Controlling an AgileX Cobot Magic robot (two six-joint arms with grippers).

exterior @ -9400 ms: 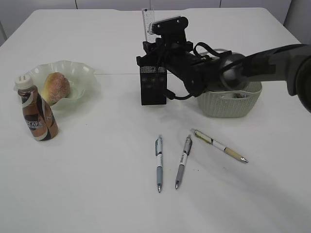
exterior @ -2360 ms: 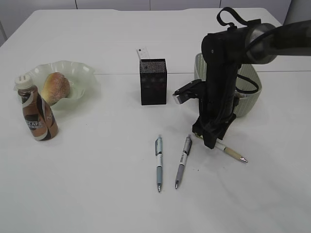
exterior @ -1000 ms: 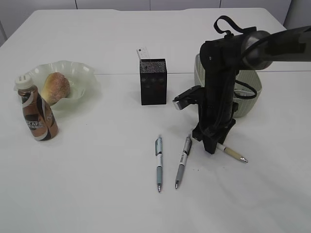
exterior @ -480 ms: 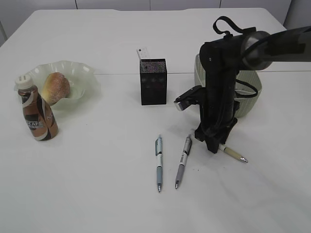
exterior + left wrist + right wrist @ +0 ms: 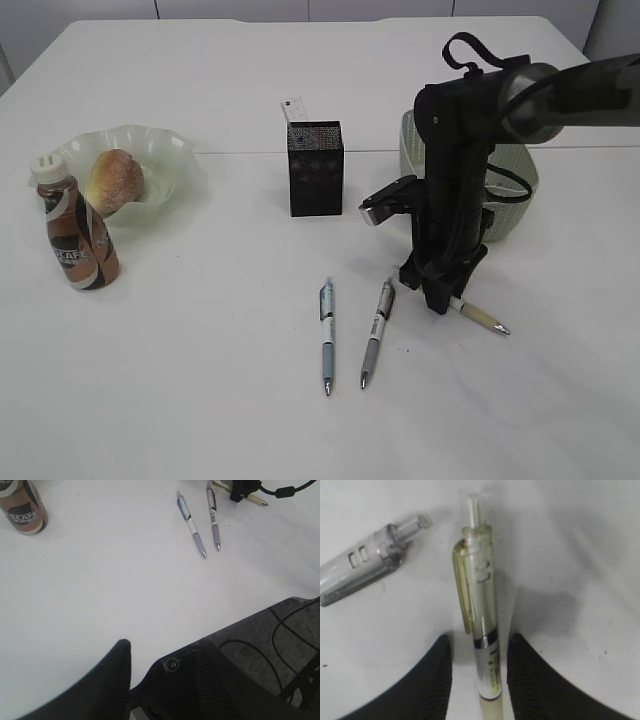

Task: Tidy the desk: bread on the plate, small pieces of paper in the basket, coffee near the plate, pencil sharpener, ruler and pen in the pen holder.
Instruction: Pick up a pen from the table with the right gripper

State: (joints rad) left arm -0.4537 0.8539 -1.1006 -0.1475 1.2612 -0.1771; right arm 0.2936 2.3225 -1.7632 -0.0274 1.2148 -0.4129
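Externally, bread [image 5: 114, 178] sits on the plate [image 5: 170, 150], coffee [image 5: 73, 235] beside it; three pens remain. Left wrist view: left gripper [image 5: 165, 670] is half open and empty. Right wrist view: right gripper [image 5: 476, 672] straddles the beige pen [image 5: 480, 630], fingers [image 5: 432, 680] unclosed.

White table [image 5: 200, 400] fills most of the ext. view; top is plain, matte, w/ soft shadows. A thin seam [image 5: 240, 152] runs L-R across the table's far half. Tiny dark speck [image 5: 405, 350] on the table, toward its near-right part. Behind the table's far edge: pale grey panels [image 5: 230, 8] w/ vertical joints. L wrist cam: grey textured floor [image 5: 295, 645] beyond the table's edge, black cables [image 5: 280, 625] lying on it.
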